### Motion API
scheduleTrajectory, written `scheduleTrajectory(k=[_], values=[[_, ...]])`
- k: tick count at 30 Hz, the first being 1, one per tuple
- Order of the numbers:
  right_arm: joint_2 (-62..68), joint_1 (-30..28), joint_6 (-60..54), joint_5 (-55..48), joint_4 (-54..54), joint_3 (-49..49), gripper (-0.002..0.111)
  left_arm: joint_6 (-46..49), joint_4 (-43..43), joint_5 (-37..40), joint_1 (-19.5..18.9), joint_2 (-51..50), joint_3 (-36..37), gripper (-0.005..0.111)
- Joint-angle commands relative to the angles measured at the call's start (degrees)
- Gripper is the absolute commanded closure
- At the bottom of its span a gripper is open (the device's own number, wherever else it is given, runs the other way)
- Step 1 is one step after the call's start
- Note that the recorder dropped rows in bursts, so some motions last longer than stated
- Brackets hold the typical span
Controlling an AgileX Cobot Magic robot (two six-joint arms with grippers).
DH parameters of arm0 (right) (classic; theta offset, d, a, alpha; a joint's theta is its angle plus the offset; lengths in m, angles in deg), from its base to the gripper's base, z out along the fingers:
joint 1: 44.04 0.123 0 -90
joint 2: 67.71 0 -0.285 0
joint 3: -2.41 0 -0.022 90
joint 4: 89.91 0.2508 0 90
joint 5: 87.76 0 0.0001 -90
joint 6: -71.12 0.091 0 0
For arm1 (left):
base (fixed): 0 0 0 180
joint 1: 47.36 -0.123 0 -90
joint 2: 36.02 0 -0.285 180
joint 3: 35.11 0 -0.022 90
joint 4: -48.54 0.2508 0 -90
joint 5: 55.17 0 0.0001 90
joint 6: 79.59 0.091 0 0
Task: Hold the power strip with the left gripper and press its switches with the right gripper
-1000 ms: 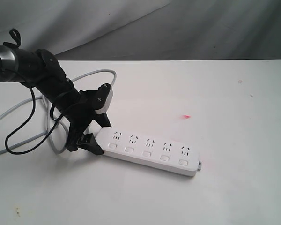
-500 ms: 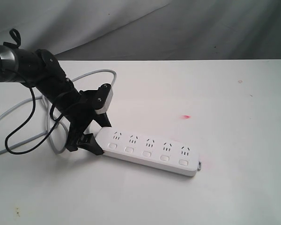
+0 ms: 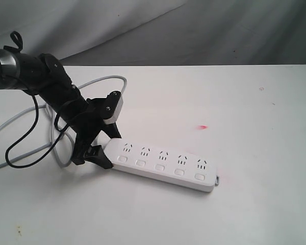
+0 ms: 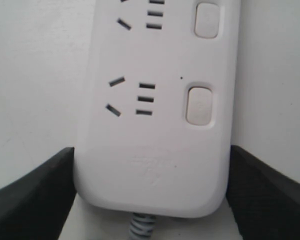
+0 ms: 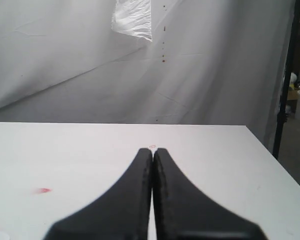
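The white power strip (image 3: 163,163) lies flat on the white table, its five outlets facing up with a row of square switches (image 3: 159,167) along the near side. My left gripper (image 3: 108,149) is shut on its cord end. In the left wrist view the black fingers (image 4: 35,195) press both sides of the strip (image 4: 155,100), just past the nearest switch (image 4: 199,105). My right gripper (image 5: 153,150) is shut and empty, and it hovers over bare table. It is out of the exterior view, and only a corner of the strip shows in the right wrist view.
The strip's grey cord (image 3: 20,122) loops across the table behind the left arm, next to a thin black cable (image 3: 20,150) hanging from that arm. A small red mark (image 3: 202,126) lies beyond the strip. A grey cloth backdrop (image 3: 194,30) hangs behind the table's far edge.
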Motion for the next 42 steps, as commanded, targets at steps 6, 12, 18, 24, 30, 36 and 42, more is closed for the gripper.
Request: scheduleTrajectory(k=[6,12,18,24,30,36,42], values=[[-0.4,-0.5,0.3,-0.3,-0.8,0.2,0.108,-0.3,0.7,0.0,0.2,0.1,0.0,0.04],[-0.4,-0.5,0.3,-0.4,-0.5,0.2,0.108,-0.3,0.3,0.0,0.2,0.1,0.0,0.04],[-0.4,-0.5,0.3,-0.4,-0.5,0.2,0.108,-3.6,0.3,8.8,0.2,0.1,0.0,0.04],[-0.4,-0.5,0.3,-0.4,-0.5,0.2,0.108,-3.5,0.3,13.6,0.2,0.1,0.0,0.04],[-0.4,-0.5,0.3,-0.4,-0.5,0.2,0.108,-3.2,0.2,12.0,0.2,0.1,0.0,0.04],[-0.4,-0.5,0.3,-0.4,-0.5,0.2,0.108,-4.2,-2.7,7.9,0.2,0.1,0.0,0.022],[-0.4,-0.5,0.3,-0.4,-0.5,0.2,0.108,-4.9,-3.4,7.7,0.2,0.1,0.0,0.011]])
